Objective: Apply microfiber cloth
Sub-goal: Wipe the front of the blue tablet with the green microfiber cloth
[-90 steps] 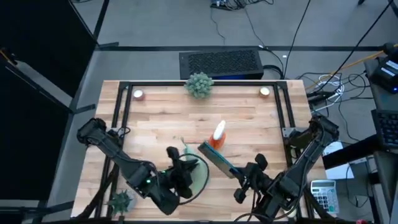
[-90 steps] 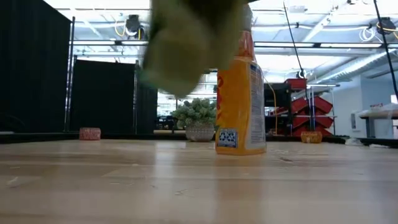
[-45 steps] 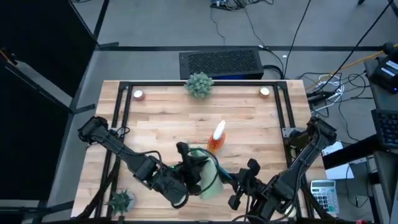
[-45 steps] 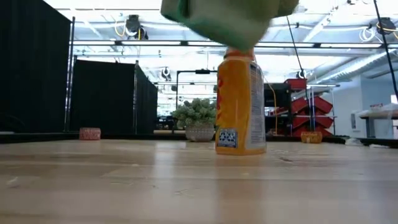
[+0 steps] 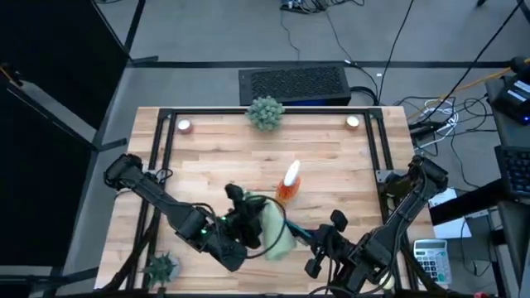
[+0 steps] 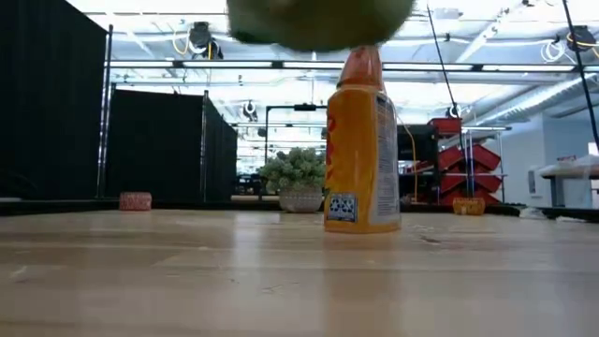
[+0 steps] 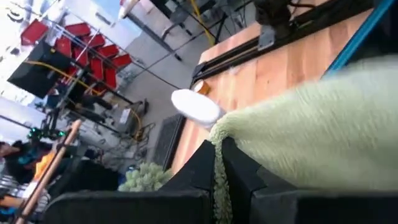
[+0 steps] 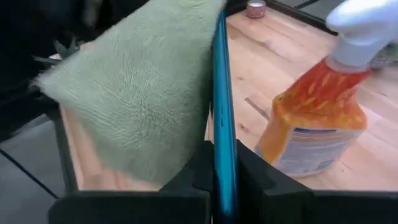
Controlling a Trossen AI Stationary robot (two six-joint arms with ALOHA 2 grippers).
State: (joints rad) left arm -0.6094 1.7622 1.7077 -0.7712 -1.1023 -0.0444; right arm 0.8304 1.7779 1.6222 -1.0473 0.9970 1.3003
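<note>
Wooden table [image 5: 207, 165]. My left gripper [image 5: 248, 225] pinches microfiber cloth [image 5: 276, 233]; my right gripper [image 5: 315, 240] clamps tablet [image 8: 221, 124] edge-on, near spray bottle [image 5: 289, 182]. Risk: wiping pressure levers tablet out of grip.

Wooden table [image 5: 207, 170] bearing orange spray bottle [image 5: 288, 184] mid-table, spiky plants far-centre [image 5: 265, 112] and near-left [image 5: 161, 267].

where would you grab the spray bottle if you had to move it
Grip the spray bottle around its orange body below the white nozzle, coming level from the far side. It stands upright, and the near side is crowded by the cloth and both grippers.
</note>
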